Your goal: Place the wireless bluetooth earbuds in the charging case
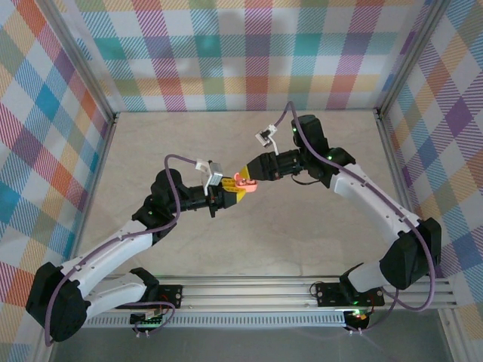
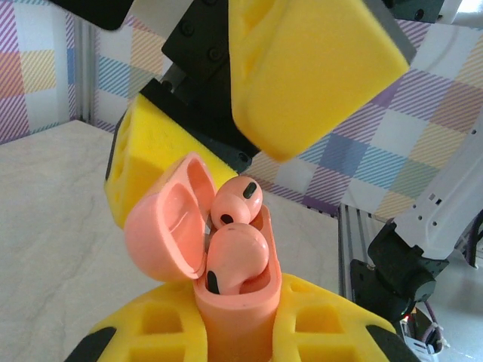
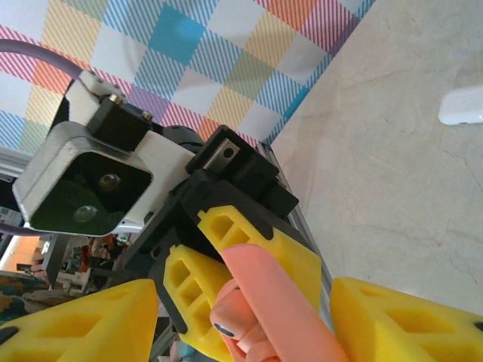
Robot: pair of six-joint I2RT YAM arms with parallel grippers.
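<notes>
Left arm (image 1: 113,253) and right arm (image 1: 377,200) wear white shells, black joints, purple cables (image 3: 30,49), green lights (image 1: 330,157); left gripper (image 1: 235,193) and right gripper (image 1: 243,179) have yellow, square-celled fingers (image 2: 317,68).

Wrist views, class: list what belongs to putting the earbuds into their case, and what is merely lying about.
Belongs to the job:
- pink case, lid open, gripped by the left fingers
- two pink earbuds in its open top
- right fingers, open, either side of the case

Lying about:
- white case on the table, untouched
</notes>
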